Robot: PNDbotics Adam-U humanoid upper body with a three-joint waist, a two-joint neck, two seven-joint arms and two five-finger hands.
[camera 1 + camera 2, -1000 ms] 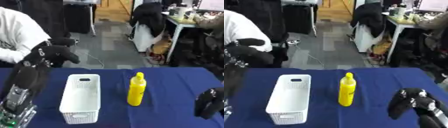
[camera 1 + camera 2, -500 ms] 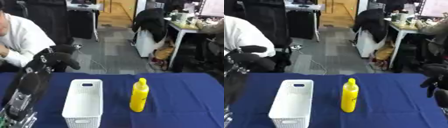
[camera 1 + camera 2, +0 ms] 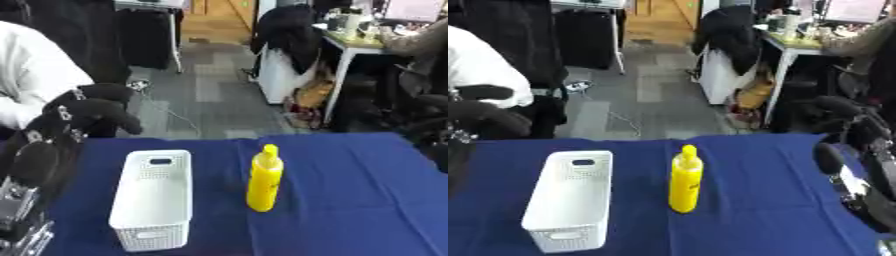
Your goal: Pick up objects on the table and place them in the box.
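One yellow bottle point(image 3: 264, 180) stands upright on the blue table point(image 3: 350, 200), just right of the white box point(image 3: 153, 197). Left hand point(image 3: 92, 107) is up by the table's left edge, fingers curled, holding nothing. Right hand point(image 3: 846, 117) is up at the right; I cannot tell its fingers.

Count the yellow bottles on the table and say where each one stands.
1. The yellow bottle stands upright on the blue table, just right of the white box and apart from it. None shows inside the box.

Both head-camera eyes look down and forward, sharing the table point(image 3: 350, 190), box point(image 3: 154, 197) and bottle point(image 3: 685, 179).
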